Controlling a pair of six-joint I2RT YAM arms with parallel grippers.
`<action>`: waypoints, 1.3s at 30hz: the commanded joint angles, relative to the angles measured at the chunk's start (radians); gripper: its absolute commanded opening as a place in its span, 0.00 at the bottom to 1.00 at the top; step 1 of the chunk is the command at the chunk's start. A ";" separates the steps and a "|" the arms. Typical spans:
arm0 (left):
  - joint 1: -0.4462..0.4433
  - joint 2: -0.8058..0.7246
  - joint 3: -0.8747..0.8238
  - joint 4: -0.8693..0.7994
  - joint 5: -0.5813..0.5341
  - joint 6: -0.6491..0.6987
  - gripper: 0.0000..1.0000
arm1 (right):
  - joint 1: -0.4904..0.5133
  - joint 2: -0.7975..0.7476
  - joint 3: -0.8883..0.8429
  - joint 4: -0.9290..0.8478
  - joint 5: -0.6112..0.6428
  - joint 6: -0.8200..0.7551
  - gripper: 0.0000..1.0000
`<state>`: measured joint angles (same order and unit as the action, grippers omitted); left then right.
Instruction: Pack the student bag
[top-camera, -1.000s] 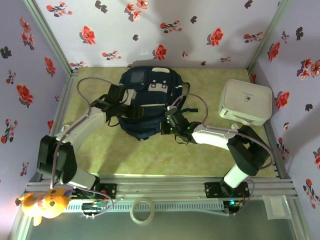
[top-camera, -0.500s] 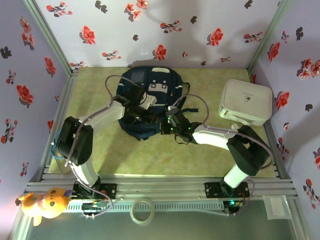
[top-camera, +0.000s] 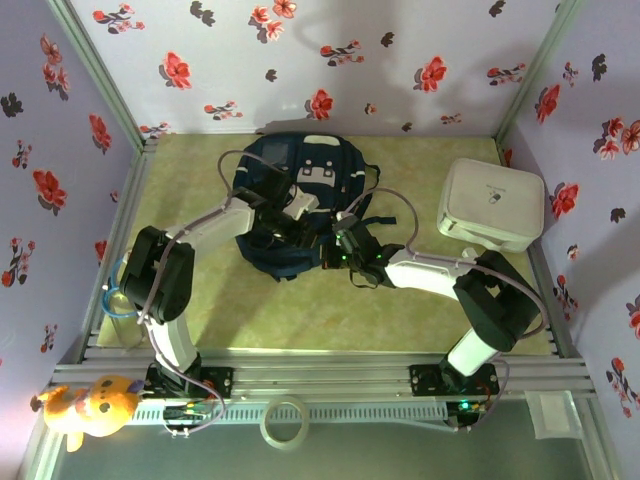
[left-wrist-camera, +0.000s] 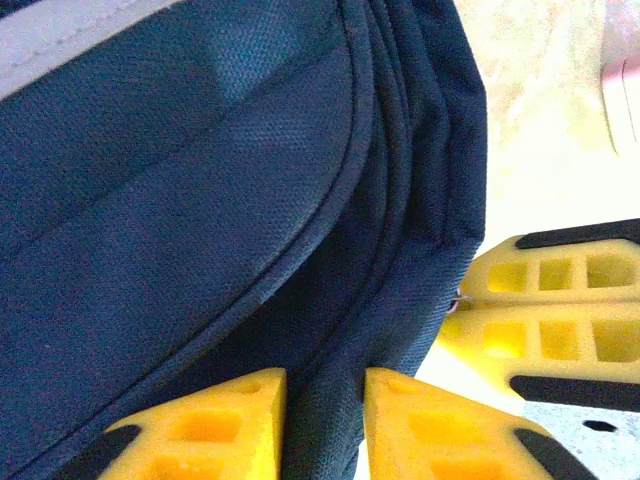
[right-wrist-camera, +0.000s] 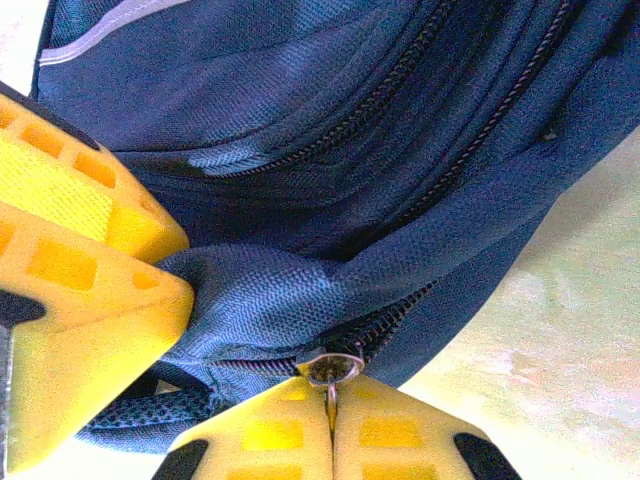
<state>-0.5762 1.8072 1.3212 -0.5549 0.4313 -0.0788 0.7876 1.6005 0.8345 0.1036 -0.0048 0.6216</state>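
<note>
The navy student bag (top-camera: 290, 185) lies flat at the back middle of the mat. My left gripper (top-camera: 316, 231) reaches across its near right corner. In the left wrist view its yellow fingers (left-wrist-camera: 235, 415) are closed on a fold of the bag's fabric (left-wrist-camera: 325, 400). My right gripper (top-camera: 336, 256) sits just beside it at the same corner. It is shut on the metal zipper pull (right-wrist-camera: 333, 368), with the slider at its fingertips (right-wrist-camera: 290, 425). The left gripper's fingers (right-wrist-camera: 80, 260) press the fabric right next to the slider.
A white rounded box (top-camera: 492, 203) stands at the right, close to the right arm's elbow. A tape roll (top-camera: 284, 422) and an orange plush toy (top-camera: 90, 405) lie on the near rail. Flowered walls close in the mat on three sides.
My left arm has swung right across the bag and its jaws have closed on the fabric beside the right gripper. The right arm has held still on the zipper pull.
</note>
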 joint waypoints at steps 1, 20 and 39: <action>-0.004 0.001 0.026 -0.055 0.023 0.039 0.15 | -0.027 -0.032 -0.006 0.007 -0.005 0.013 0.00; -0.007 -0.141 0.003 -0.212 -0.055 0.102 0.00 | -0.220 -0.077 0.018 -0.165 -0.033 -0.198 0.07; -0.025 -0.237 -0.065 -0.228 -0.052 0.063 0.00 | -0.363 0.116 0.262 -0.275 0.036 -0.230 0.04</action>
<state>-0.6014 1.6379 1.2812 -0.6380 0.3904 -0.0010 0.4931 1.6855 1.0416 -0.1638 -0.0826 0.4335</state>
